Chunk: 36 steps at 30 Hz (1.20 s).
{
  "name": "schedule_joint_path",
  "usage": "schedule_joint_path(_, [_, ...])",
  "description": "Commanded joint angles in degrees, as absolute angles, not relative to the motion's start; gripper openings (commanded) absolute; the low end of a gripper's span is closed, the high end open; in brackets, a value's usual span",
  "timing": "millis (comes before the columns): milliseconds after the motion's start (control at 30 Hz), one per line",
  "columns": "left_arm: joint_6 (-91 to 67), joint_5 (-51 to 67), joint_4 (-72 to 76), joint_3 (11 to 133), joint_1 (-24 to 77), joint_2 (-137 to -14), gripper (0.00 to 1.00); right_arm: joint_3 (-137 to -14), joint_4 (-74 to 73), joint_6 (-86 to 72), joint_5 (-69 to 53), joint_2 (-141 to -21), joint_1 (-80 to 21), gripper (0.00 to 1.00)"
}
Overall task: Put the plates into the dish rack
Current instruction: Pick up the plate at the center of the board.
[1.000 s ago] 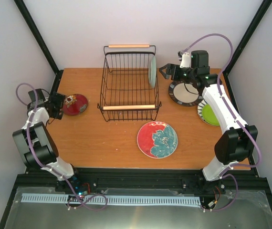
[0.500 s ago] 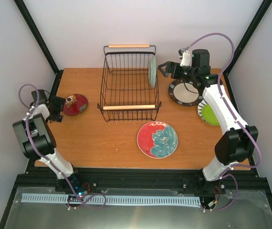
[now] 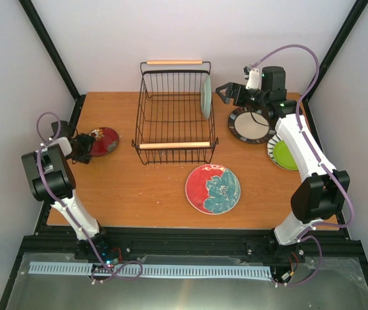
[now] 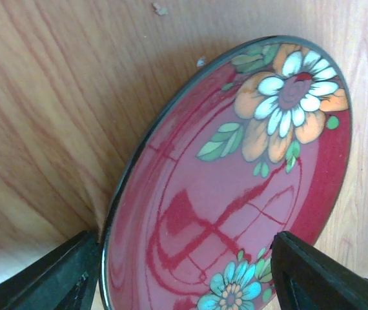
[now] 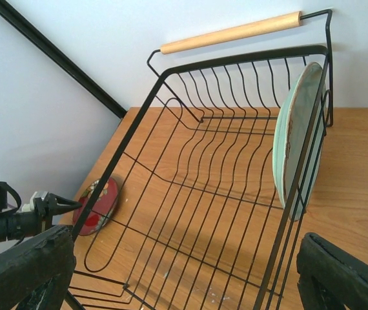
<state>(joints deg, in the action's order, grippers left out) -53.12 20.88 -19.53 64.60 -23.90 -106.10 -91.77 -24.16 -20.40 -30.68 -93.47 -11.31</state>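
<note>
The left gripper (image 3: 82,147) is at the far left of the wooden table (image 3: 139,187), with its jaws on both sides of the near rim of the small dark red round plate with painted flowers (image 4: 235,187); I cannot tell if they press it. The right gripper (image 3: 226,93) hovers just right of the black wire dish rack (image 3: 174,145), jaws spread wide and grasping nothing. One mint green plate (image 3: 206,97) stands on edge inside the rack, against its right wall. The red plate with a teal flower (image 3: 213,188) lies near the rack's front, and the black-rimmed cream plate (image 3: 242,129) and the lime green plate (image 3: 284,156) lie at the right.
</note>
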Motion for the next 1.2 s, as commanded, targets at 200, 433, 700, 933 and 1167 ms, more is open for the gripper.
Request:
schedule_joint_path(200, [-52.3, 20.9, -18.3, 64.9, -23.4, -108.0, 0.66, -93.3, -23.5, -20.3, -31.0, -93.1, -10.5, 0.93])
schedule_joint_path(433, [-52.8, 21.9, -14.1, 61.4, -23.2, -108.1, 0.58, -93.3, -23.3, -20.5, -31.1, -93.4, -10.4, 0.93])
schedule_joint_path(700, [-53.3, 22.3, -12.1, 58.3, -22.9, -108.1, 0.47, -93.4, -23.1, -20.8, -30.9, -93.4, -10.3, 0.93])
schedule_joint_path(933, [-53.0, 22.7, -9.0, 55.7, -22.9, -108.0, 0.27, -93.1, -23.1, -20.9, -30.9, -93.0, -10.2, 0.93])
schedule_joint_path(1167, [-52.9, 23.4, -6.0, 52.4, -22.9, -108.1, 0.17, -92.7, -23.1, -20.8, -30.8, -92.7, -10.1, 0.93])
